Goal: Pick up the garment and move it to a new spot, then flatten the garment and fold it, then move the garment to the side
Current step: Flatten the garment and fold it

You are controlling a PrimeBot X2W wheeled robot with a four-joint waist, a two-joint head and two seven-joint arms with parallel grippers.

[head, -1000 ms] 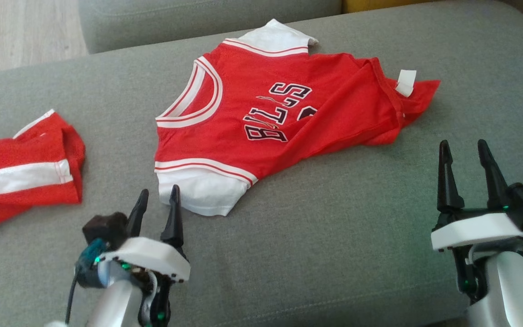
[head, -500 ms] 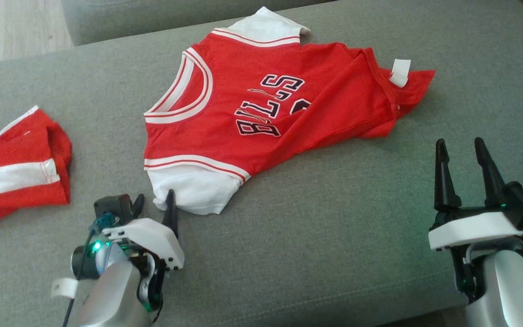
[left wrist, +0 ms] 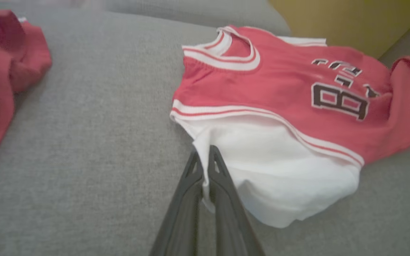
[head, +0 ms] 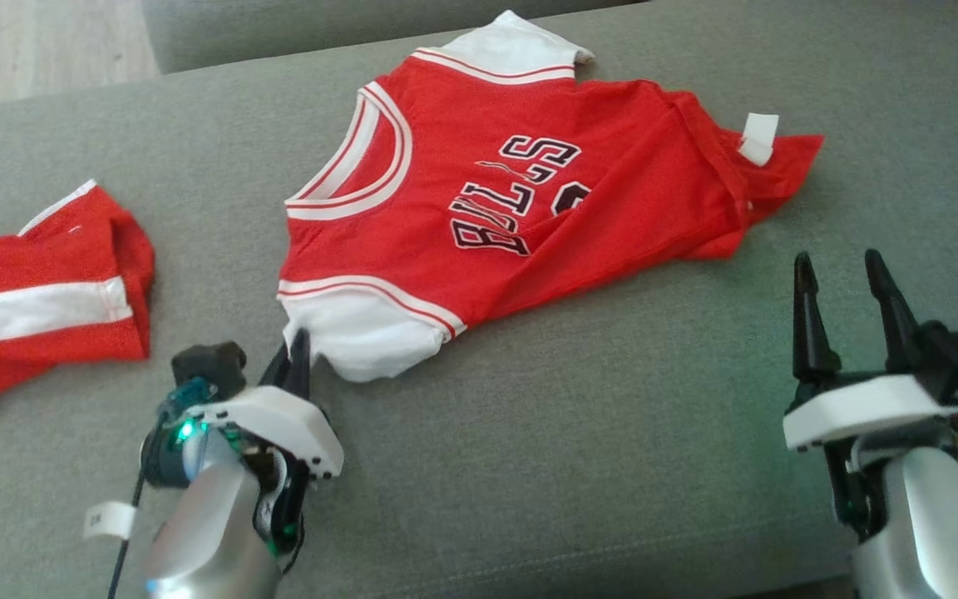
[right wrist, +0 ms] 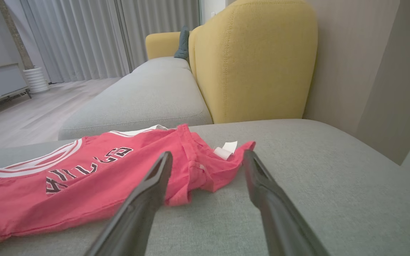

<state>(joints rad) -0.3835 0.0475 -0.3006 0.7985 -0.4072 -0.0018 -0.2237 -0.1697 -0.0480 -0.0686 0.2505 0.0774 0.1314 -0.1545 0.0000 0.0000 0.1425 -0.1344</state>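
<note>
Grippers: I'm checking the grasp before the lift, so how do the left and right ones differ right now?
The left gripper is shut, pinching the edge of the jersey's white sleeve; the right gripper is open and holds nothing. The left gripper touches the jersey; the right gripper stands apart from it, over the sofa cushion. Both have two long dark fingers pointing toward the jersey.

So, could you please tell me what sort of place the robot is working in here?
Most likely a home living room. The red jersey lies on a grey sofa seat, a yellow upholstered backrest stands behind it, and floor-length curtains reach a pale wooden floor beyond.
</note>
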